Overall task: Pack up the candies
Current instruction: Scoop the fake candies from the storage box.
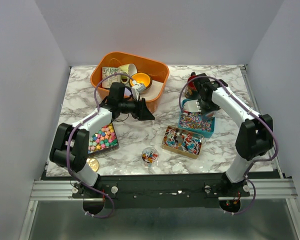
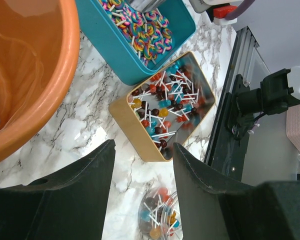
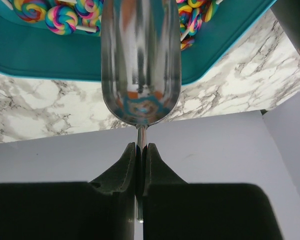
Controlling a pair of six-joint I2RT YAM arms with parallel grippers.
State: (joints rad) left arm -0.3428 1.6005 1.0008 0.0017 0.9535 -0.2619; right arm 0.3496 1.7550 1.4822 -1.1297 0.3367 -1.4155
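Pastel star candies (image 1: 103,138) fill a black tray at the left. Swirl lollipops fill a teal tin (image 1: 196,123), small ball lollipops fill a gold tin (image 1: 182,141), and a few lie in a round clear tub (image 1: 150,155). My left gripper (image 1: 146,113) is open and empty beside the orange basin. In the left wrist view (image 2: 143,145) its jaws frame bare marble above the clear tub (image 2: 160,217), short of the gold tin (image 2: 167,107). My right gripper (image 3: 141,146) is shut on the handle of an empty metal scoop (image 3: 141,60) over the teal tin (image 3: 40,55).
An orange basin (image 1: 130,72) with cups and a yellow bowl stands at the back centre. A gold coin-like disc (image 1: 93,163) lies at the front left by the left arm's base. A dark red object (image 1: 192,82) sits behind the right gripper.
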